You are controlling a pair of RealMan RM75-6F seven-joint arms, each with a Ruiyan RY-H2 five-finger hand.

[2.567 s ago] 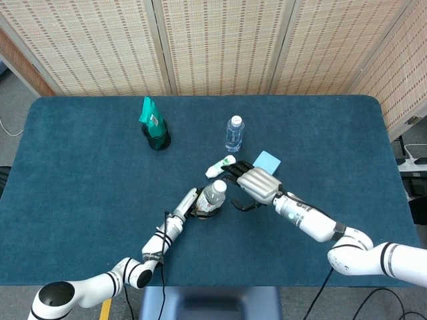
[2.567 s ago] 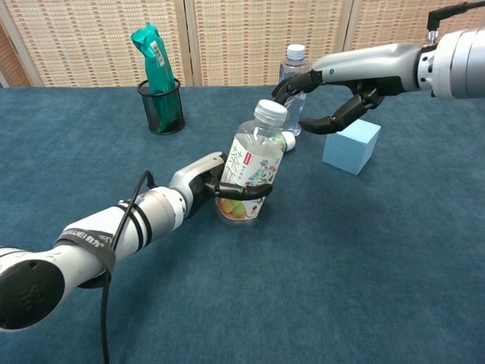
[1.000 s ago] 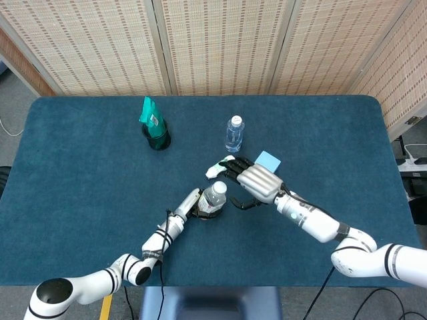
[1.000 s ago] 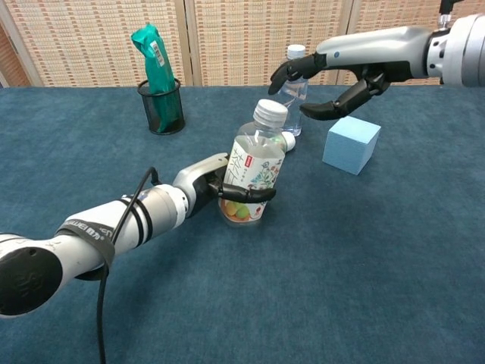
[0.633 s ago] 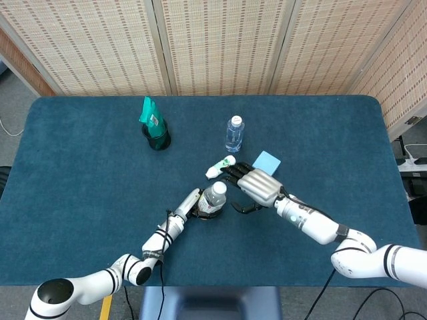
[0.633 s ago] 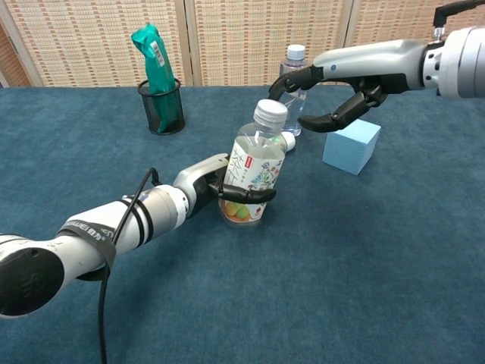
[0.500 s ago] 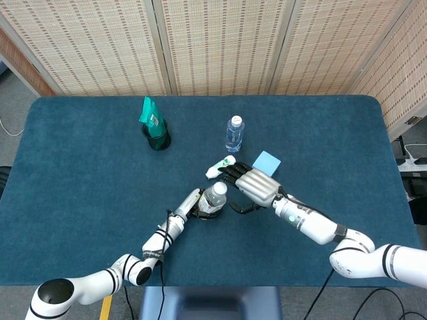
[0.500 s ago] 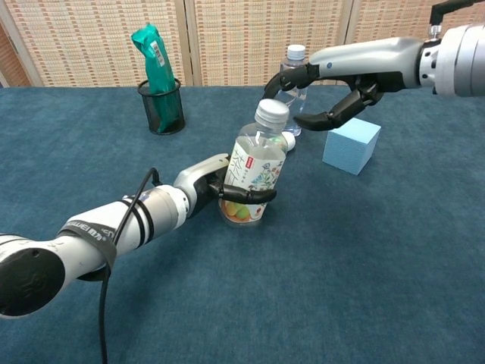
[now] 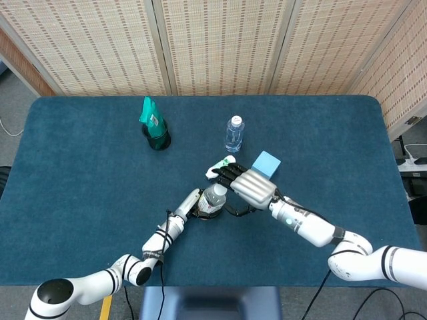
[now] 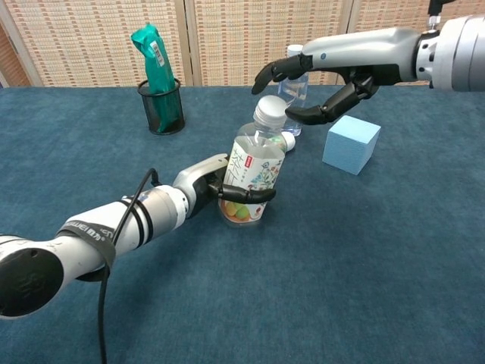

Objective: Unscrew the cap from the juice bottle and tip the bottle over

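Note:
The juice bottle (image 10: 252, 176) stands near the middle of the blue table, leaning slightly right, with its white cap (image 10: 270, 111) on. My left hand (image 10: 220, 187) grips its lower body, fingers wrapped round the label; in the head view the left hand (image 9: 194, 204) lies left of the bottle (image 9: 213, 197). My right hand (image 10: 307, 91) hovers open just right of and above the cap, fingers spread, thumb below, not touching it. From above, the right hand (image 9: 245, 186) partly overlaps the bottle's top.
A light blue cube (image 10: 350, 144) sits right of the bottle. A clear water bottle (image 9: 233, 133) stands behind. A small white tube (image 9: 219, 167) lies near the right hand's fingers. A black mesh cup with a green packet (image 10: 158, 91) stands at the back left.
My right hand has moved left toward the cap and now hovers beside it. The left hand and bottle have not moved.

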